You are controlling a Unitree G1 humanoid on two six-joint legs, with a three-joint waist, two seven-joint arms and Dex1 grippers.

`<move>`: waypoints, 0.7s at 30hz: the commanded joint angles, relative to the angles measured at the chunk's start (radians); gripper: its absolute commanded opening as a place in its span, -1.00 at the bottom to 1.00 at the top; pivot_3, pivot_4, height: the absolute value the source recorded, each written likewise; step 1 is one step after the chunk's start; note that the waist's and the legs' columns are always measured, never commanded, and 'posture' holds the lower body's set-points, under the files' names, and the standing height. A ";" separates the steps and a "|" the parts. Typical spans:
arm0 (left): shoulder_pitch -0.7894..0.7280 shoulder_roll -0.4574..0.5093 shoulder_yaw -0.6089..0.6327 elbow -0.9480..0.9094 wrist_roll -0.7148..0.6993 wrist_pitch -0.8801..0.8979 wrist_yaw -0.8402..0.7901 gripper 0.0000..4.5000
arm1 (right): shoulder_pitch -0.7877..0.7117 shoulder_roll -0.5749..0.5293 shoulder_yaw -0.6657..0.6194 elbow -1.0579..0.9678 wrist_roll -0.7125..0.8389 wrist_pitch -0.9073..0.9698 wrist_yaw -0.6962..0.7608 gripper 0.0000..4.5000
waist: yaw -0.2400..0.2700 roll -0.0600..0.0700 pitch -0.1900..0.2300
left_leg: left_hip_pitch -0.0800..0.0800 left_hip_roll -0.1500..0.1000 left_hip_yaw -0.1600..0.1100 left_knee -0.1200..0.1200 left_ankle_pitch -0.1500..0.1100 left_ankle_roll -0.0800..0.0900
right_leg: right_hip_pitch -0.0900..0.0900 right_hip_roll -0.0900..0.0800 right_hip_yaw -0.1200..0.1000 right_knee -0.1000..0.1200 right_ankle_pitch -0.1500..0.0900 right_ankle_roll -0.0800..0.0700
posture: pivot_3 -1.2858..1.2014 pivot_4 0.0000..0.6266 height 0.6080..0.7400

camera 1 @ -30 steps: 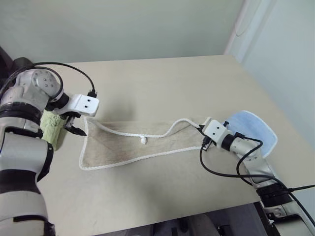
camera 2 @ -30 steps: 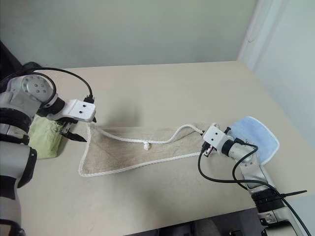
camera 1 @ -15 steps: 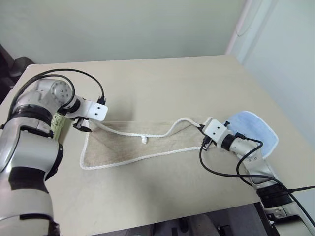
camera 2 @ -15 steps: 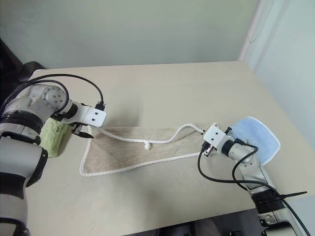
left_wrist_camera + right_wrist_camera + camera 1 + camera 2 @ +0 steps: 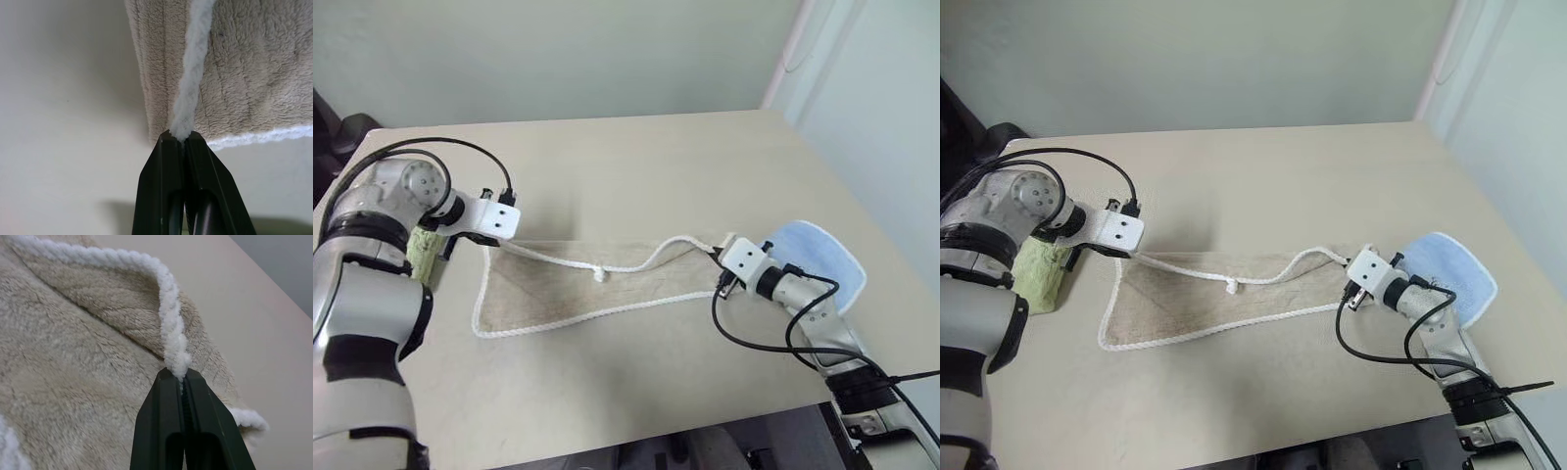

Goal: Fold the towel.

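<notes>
The beige towel (image 5: pixel 570 294) with white corded edging lies stretched across the table, partly doubled over, a small white loop (image 5: pixel 598 275) on its upper edge. My left gripper (image 5: pixel 1119 252) is at the towel's far left corner. In the left wrist view its black fingers (image 5: pixel 164 186) are shut on the white cord (image 5: pixel 188 98) at that corner. My right gripper (image 5: pixel 718 254) is at the towel's right end. In the right wrist view its fingers (image 5: pixel 161 426) are shut on the corded edge (image 5: pixel 171 333), which curls up there.
A light green folded towel (image 5: pixel 1038 271) lies just left of my left gripper. A light blue towel (image 5: pixel 818 257) lies under my right forearm near the table's right edge. Black cables hang from both wrists. The table's front edge is well below the towel.
My left gripper, open beside the towel's left corner a second ago, has turned and shut on the corner's cord. The right gripper and the towel's right end have not moved.
</notes>
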 commanded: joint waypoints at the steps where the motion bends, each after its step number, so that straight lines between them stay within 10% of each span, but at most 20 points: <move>1: -0.010 0.019 0.149 0.004 -0.148 0.107 -0.037 -0.99 | -0.032 -0.034 -0.118 -0.066 0.112 0.063 0.047 -1.00 | 0.001 0.000 0.000 | -0.002 0.000 0.000 0.000 0.000 0.000 | -0.001 0.000 0.000 0.000 0.000 0.000 | 0.03 -0.52 1.00; 16: -0.192 0.013 0.459 -0.028 -0.376 0.327 0.236 -0.99 | -0.531 -0.170 -0.291 0.288 0.250 0.088 0.103 -1.00 | -0.006 0.001 0.001 | -0.003 0.000 0.000 0.000 0.004 0.000 | -0.004 0.000 0.000 0.001 0.001 -0.002 | 0.03 -0.52 1.00; 21: -0.240 0.055 0.514 -0.053 -0.445 0.315 0.108 -0.99 | -0.545 -0.245 -0.348 0.268 0.330 0.134 0.172 -1.00 | -0.003 0.001 0.001 | -0.004 0.000 0.000 -0.003 0.003 0.000 | -0.005 0.000 0.000 0.000 0.005 -0.011 | 0.03 -0.52 1.00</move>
